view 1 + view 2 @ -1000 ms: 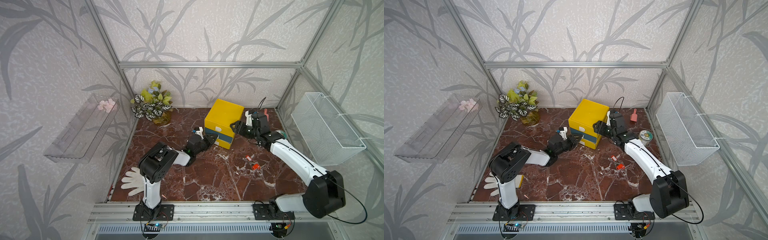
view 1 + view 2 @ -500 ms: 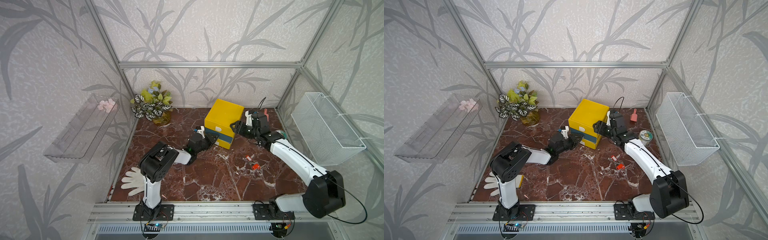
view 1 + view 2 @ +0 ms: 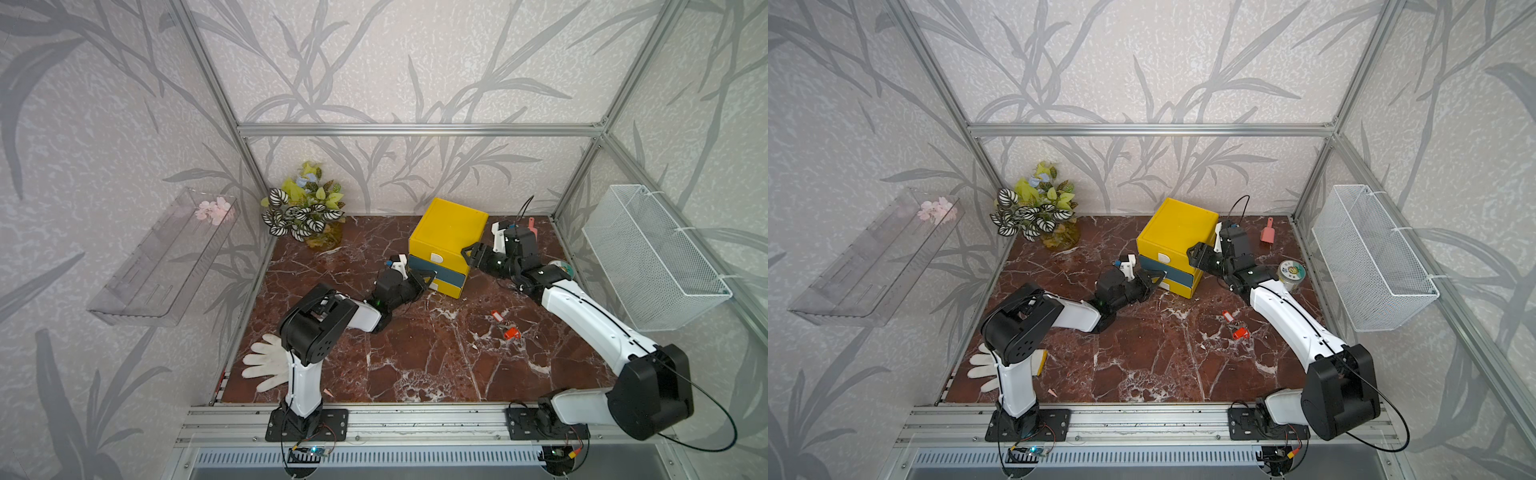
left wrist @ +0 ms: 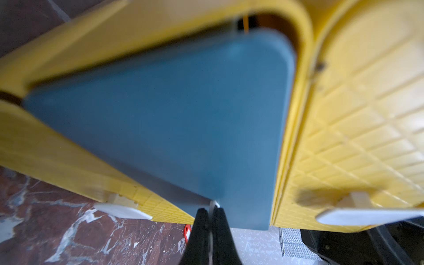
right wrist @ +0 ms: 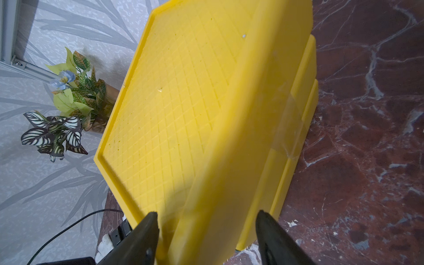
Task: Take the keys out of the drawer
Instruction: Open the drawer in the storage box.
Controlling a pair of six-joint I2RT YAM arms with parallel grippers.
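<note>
The left gripper (image 4: 210, 210) is clamped on the white handle tab (image 4: 214, 203) of the blue plastic drawer (image 4: 172, 119). The right gripper (image 5: 206, 213) gapes around a top edge of the yellow plastic cabinet (image 5: 174, 110). The silvery keys with red and orange tags (image 3: 503, 325) lie right of centre on the marble tabletop (image 3: 415, 353), strung upper left to lower right. A second ago the left jaws stood apart.

Top views bright, evenly lit, sharp; shadows soft. Left wrist: drawer (image 4: 160, 114) heavily blurred. Right wrist: cabinet (image 5: 172, 114) near edge soft.
</note>
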